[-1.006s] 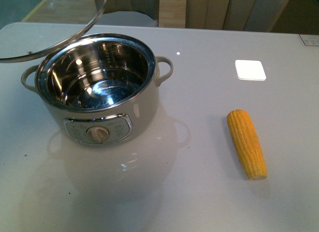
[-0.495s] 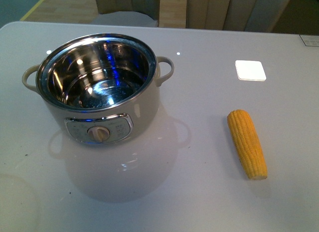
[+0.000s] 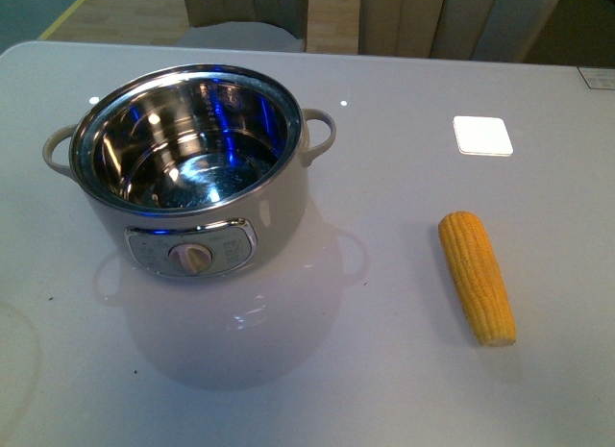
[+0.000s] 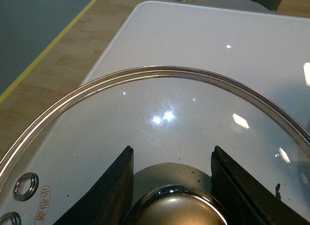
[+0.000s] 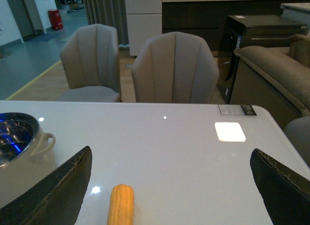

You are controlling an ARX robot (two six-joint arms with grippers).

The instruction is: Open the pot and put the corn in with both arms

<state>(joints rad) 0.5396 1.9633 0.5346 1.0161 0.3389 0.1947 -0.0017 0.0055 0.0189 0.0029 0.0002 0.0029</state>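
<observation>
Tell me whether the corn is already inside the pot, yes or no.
No: the corn lies on the table right of the pot, whose steel inside holds nothing.

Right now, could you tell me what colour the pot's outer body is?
The pot is cream-white; front view.

The pale grey counter point(image 3: 384, 370) shows a white square reflection of a light near its far edge toward the right. A small printed label point(image 3: 598, 77) lies at the far right corner. A glass lid point(image 4: 160, 104) with steel rim and shiny knob point(image 4: 177, 210) is near the left edge; my left gripper holds it up by the knob. Behind the far edge stand two grey chairs point(image 5: 174, 65) and a sofa point(image 5: 271, 70).
</observation>
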